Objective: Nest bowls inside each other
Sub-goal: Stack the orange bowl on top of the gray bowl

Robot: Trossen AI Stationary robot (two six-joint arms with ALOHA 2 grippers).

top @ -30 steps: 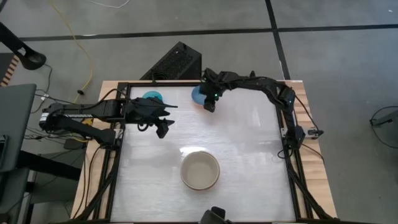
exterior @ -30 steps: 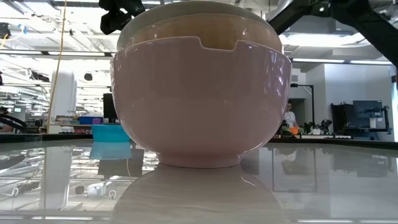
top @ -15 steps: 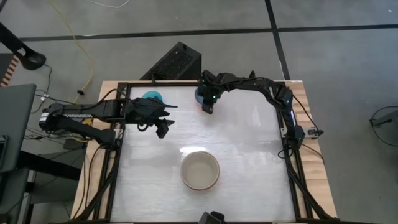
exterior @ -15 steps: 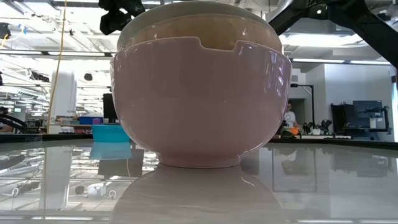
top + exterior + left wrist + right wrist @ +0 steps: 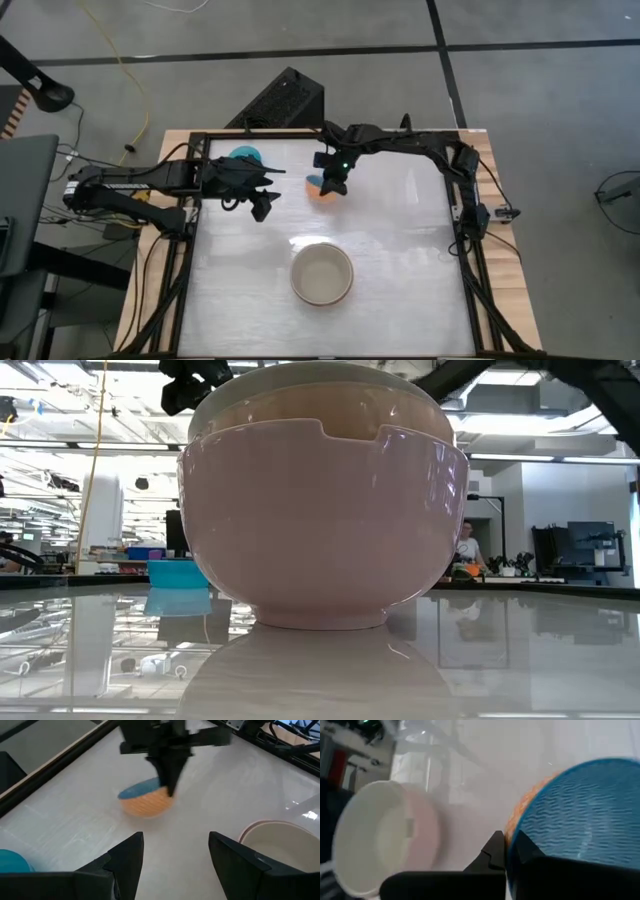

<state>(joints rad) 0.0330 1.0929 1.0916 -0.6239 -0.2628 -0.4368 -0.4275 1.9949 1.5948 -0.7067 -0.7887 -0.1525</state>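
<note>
My right gripper (image 5: 333, 188) is shut on a small bowl (image 5: 317, 186), blue inside and orange outside, above the table's far middle. The left wrist view shows that bowl (image 5: 145, 802) tilted under the gripper. A cyan bowl (image 5: 245, 155) rests on its base at the far left. Near the front edge stands a stack (image 5: 322, 273): a cream bowl nested in a pink one (image 5: 320, 530). My left gripper (image 5: 262, 207) hovers open, left of the blue bowl, with nothing between its fingers. My right gripper pinches the small bowl's rim (image 5: 516, 827), one finger inside on the blue face and one outside on the orange wall. The fingers come slanting down from the table's far right. The bowl hangs tilted below them, lifted a little off the table.
The table's black frame (image 5: 190, 240) runs around the white top. A black box (image 5: 280, 100) stands behind the far edge. Free room lies on the table's right half and between the held bowl and the stack.
My right gripper has taken hold of the blue bowl at the far edge. It then carried the bowl toward the near edge and up, turning as it went. The bowl now hangs tilted with its orange outside showing. My left arm has kept still.
</note>
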